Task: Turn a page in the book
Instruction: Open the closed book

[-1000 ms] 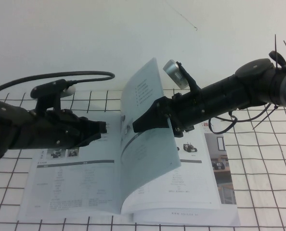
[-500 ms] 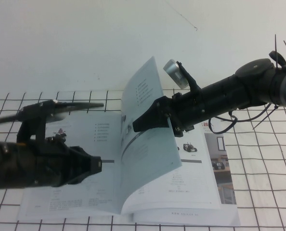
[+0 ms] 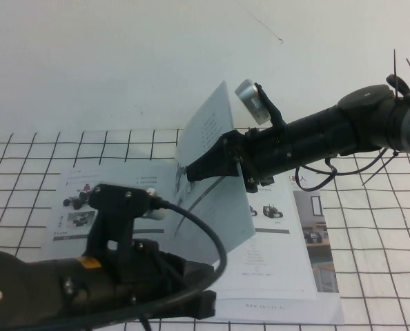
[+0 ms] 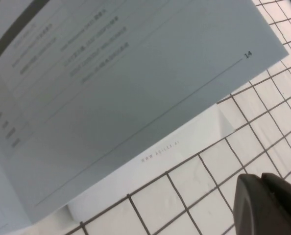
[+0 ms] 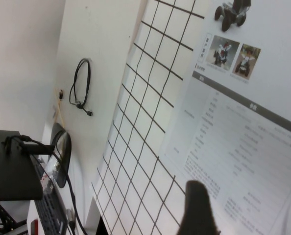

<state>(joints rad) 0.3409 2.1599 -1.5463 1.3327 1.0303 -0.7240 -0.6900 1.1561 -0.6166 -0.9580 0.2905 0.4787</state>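
While the book (image 3: 191, 234) lies open on the gridded counter (image 3: 384, 262), the page (image 3: 215, 172) stands lifted near the spine, tilted up and leaning toward the robot's right; right hand (image 3: 184, 176) sits at the raised leaf about mid-height, arm reaching in from the right; its jaws stand most of the way open, and whether the leaf sits between them or just rests against them I cannot tell; one dark finger (image 5: 197, 208) shows in the right wrist view over the left-hand printed sheet.

Left arm fills the near-left foreground of the high view, with its cable looping across and blocking much of the lower left-hand sheet; left hand (image 3: 205, 303) is raised well above the book; only one dark fingertip (image 4: 268, 205) shows in its wrist view, over bare grid squares, so cannot tell if it is open or closed; nothing seen in it.

Around: white wall (image 3: 122, 62) behind the counter; silver round camera housing (image 3: 250, 101) on the right arm's wrist; right wrist view also catches a black cable loop (image 5: 82, 85) on the white counter top, a dark monitor (image 5: 11, 166) and keyboard (image 5: 50, 210) off to the side.

Writing: page number "14" (image 4: 248, 54) at the lifted leaf's corner; faint web address in the footer of the sheet beneath, reads roughly "www.agilex.ai"; table and bullet text too small to read; small vehicle photos (image 5: 229, 49) and a dark grey bar on the left-hand sheet.
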